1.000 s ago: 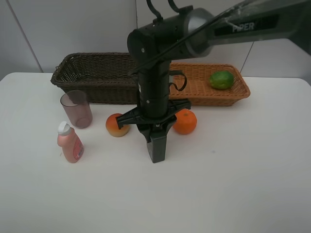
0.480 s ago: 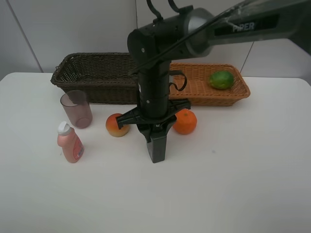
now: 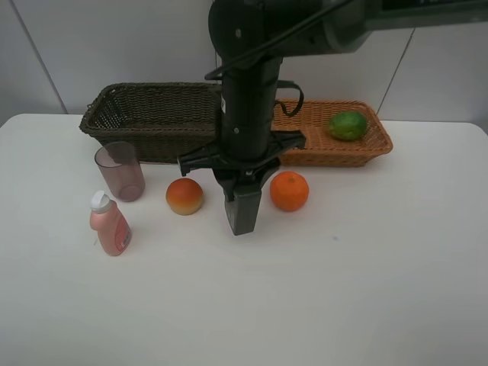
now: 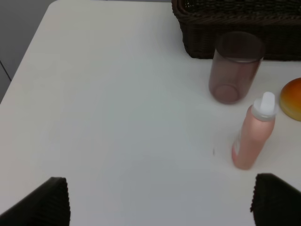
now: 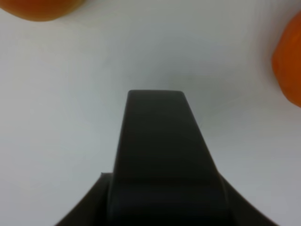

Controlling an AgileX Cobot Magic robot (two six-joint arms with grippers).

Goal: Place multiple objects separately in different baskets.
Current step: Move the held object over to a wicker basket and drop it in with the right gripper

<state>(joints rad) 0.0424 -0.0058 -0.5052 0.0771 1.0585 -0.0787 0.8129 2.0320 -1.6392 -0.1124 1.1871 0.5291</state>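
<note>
My right gripper (image 3: 242, 181) points down and is shut on nothing, just above the table between the peach-like fruit (image 3: 184, 196) and the orange (image 3: 290, 191). Its dark fingers fill much of the right wrist view (image 5: 162, 155). The green fruit (image 3: 348, 125) lies in the light tan basket (image 3: 328, 155). The dark brown basket (image 3: 145, 114) stands to its left. The purplish cup (image 3: 120, 171) and pink bottle (image 3: 110, 225) stand at the left, and both show in the left wrist view (image 4: 235, 68), (image 4: 253, 132). My left gripper (image 4: 160, 202) is open, apart from them.
The white table (image 3: 366, 290) runs wide in front of the objects and to the right. The right arm's dark body (image 3: 248, 84) hides part of both baskets where they meet. A wall stands right behind the baskets.
My right gripper has risen empty and a little toward the baskets. The objects have not moved.
</note>
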